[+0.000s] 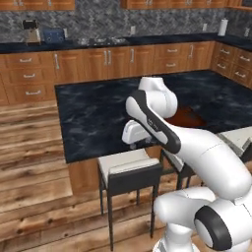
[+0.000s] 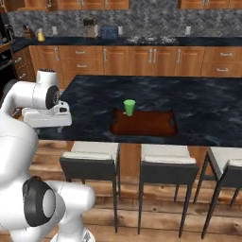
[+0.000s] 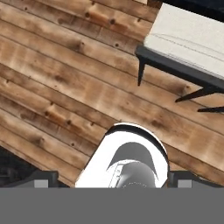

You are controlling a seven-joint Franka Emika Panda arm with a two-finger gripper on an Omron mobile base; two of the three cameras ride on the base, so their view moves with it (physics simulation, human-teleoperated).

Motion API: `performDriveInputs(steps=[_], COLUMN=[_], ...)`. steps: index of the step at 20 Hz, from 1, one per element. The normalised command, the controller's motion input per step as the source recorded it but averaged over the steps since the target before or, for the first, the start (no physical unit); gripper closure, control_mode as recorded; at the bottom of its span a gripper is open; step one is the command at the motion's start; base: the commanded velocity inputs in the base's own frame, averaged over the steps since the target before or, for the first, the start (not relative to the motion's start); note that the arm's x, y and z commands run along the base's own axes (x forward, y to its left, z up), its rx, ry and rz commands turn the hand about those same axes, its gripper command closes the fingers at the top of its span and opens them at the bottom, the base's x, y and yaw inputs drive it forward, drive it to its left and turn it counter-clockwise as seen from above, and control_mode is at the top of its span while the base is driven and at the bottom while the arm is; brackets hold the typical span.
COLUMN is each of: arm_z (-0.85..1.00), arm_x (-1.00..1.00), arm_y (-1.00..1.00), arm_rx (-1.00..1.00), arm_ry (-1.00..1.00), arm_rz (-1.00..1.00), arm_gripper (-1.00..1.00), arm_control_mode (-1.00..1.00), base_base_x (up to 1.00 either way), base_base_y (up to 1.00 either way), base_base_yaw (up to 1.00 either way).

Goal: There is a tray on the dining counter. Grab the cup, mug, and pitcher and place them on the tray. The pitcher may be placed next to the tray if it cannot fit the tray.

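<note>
The dark reddish-brown tray (image 2: 151, 124) lies on the black marble dining counter (image 2: 203, 101) near its front edge. In the left base view my arm covers most of the tray (image 1: 191, 117). The green cup (image 2: 129, 107) stands upright in the tray's far left corner. A small yellow cone-shaped thing on the far wall counter looks like the pitcher (image 2: 41, 35). The mug is out of view. My gripper (image 3: 113, 179) is open and empty, its fingertips (image 3: 42, 178) wide apart. It points down at the wooden floor, off the counter's left front corner, far from the cup.
Several white-cushioned stools (image 2: 90, 158) stand along the counter's front edge, and one stool (image 3: 192, 41) is below the hand. A toaster (image 2: 108, 32) and a coffee machine (image 2: 90, 26) sit on the wall counter. Open wooden floor (image 1: 29, 162) lies left of the island.
</note>
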Motion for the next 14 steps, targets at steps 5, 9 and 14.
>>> performDriveInputs(steps=[5, 9, 14], arm_z=[0.0, 0.0, 0.0], arm_x=[0.0, 0.0, 0.0], arm_y=[0.0, 0.0, 0.0], arm_rx=[0.0, 0.0, 0.0], arm_ry=[0.0, 0.0, 0.0], arm_rz=[0.0, 0.0, 0.0], arm_gripper=[-1.0, -1.0, -1.0], arm_control_mode=[1.0, 1.0, 1.0], base_base_x=[0.0, 0.01, 0.28], base_base_y=[1.0, 1.0, 1.0], base_base_yaw=[-0.04, -0.05, -0.1])
